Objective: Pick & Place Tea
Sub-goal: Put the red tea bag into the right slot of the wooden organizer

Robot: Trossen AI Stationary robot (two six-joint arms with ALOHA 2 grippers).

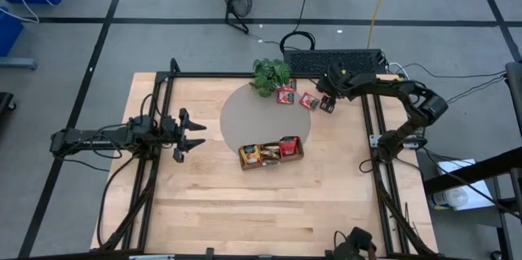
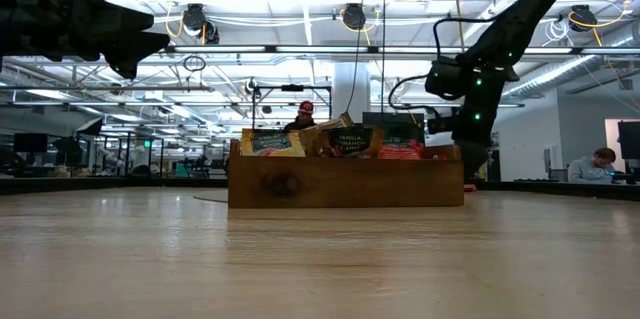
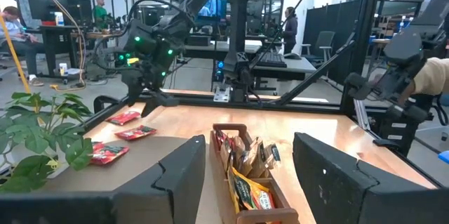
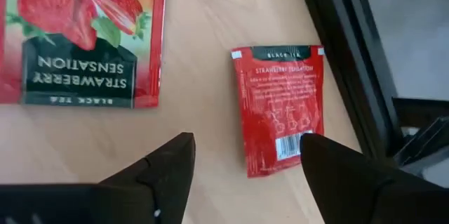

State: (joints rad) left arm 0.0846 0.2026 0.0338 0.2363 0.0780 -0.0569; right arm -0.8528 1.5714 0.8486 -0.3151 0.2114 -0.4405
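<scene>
Four red tea packets lie flat near the table's far right: packet one [image 1: 285, 94] and packet two [image 1: 309, 101] on the grey round mat [image 1: 245, 113], packet three [image 1: 327, 106] and packet four on bare wood. My right gripper [image 4: 245, 164] is open and points down over the third packet [image 4: 280, 108], its fingertips on either side of the packet's near end. The neighbouring red packet [image 4: 77, 34] lies face up. A wooden tray [image 1: 271, 153] at the table's middle holds several more packets. My left gripper [image 1: 194, 134] is open and waits level at the left, facing the tray [image 3: 242, 175].
A leafy potted plant [image 1: 271, 74] stands on the mat's far edge, beside the red packets. A black frame rail [image 4: 351, 62] runs close to the third packet on its right. A keyboard [image 1: 334, 61] lies beyond the far edge. Bare wood stretches across the table's near half.
</scene>
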